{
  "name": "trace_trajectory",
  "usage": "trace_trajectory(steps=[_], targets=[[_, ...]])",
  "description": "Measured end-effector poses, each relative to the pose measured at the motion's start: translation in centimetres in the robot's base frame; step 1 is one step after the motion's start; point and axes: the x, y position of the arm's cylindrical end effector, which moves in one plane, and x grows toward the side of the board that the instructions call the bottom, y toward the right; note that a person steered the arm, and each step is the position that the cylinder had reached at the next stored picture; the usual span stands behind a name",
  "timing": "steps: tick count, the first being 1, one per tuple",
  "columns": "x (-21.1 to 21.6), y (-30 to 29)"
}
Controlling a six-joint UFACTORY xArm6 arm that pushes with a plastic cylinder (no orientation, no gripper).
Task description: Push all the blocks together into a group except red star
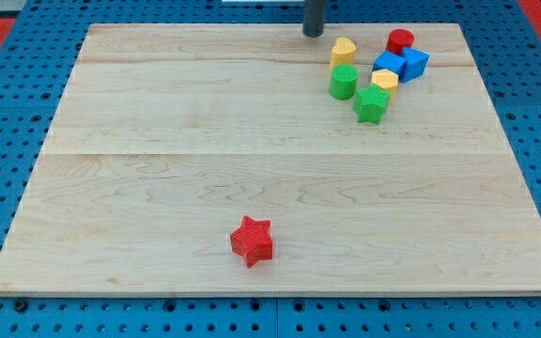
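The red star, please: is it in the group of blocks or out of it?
Out. The red star lies alone near the view's bottom, far from the cluster around the green cylinder at the top right.

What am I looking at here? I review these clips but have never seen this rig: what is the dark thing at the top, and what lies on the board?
One camera looks down at a pale wooden board on a blue pegboard. The dark rod at the view's top is the robot arm's end; my tip pushes blocks and holds nothing. Right of it sits a cluster: yellow block, green cylinder, green star-like block, second yellow block, a blue cube, a blue triangular block and a red cylinder. The red star lies alone near the view's bottom.
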Motion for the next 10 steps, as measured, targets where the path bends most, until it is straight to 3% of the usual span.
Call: trace_trajectory(steps=[1,3,4,6,8,9,10], targets=[[6.3,1.9],[-2.5,1.0],[-0.5,5.3],[3.0,6.7],[-4.1,9.6],[-4.1,19.2],[-2.9,21.4]])
